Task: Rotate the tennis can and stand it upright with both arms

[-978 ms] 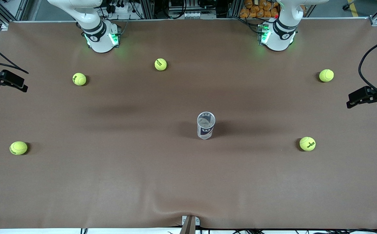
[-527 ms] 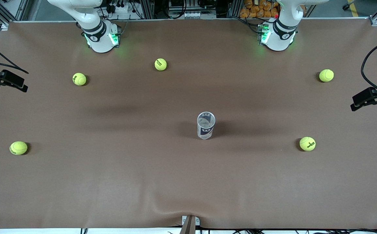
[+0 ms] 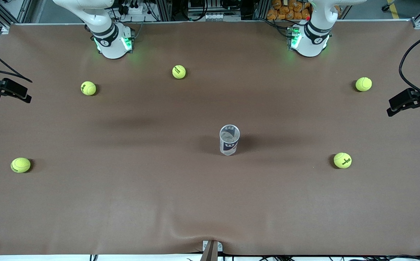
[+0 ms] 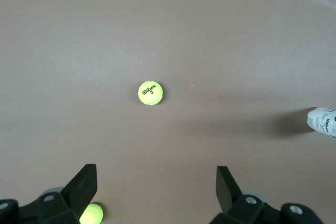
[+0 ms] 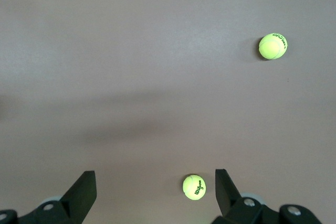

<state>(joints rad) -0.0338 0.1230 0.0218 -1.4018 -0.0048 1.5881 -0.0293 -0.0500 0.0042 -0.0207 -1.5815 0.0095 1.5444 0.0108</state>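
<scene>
The tennis can (image 3: 229, 140) stands upright near the middle of the table, open end up, with its white and navy label showing. Nothing touches it. Its edge shows in the left wrist view (image 4: 323, 121). My left gripper (image 3: 394, 105) hangs open and empty over the left arm's end of the table, well away from the can; in its wrist view (image 4: 156, 182) the jaws are wide apart. My right gripper (image 3: 25, 97) hangs open and empty over the right arm's end, also well away from the can; its wrist view (image 5: 155, 187) shows the jaws wide apart.
Several yellow-green tennis balls lie scattered on the brown table: (image 3: 179, 71), (image 3: 88, 88), (image 3: 20, 165), (image 3: 363, 84), (image 3: 342, 160). Two balls lie below the left gripper; two balls (image 5: 194, 187), (image 5: 273, 46) lie below the right gripper.
My left gripper has shifted a little at its end of the table. The can, the balls and my right gripper have not moved.
</scene>
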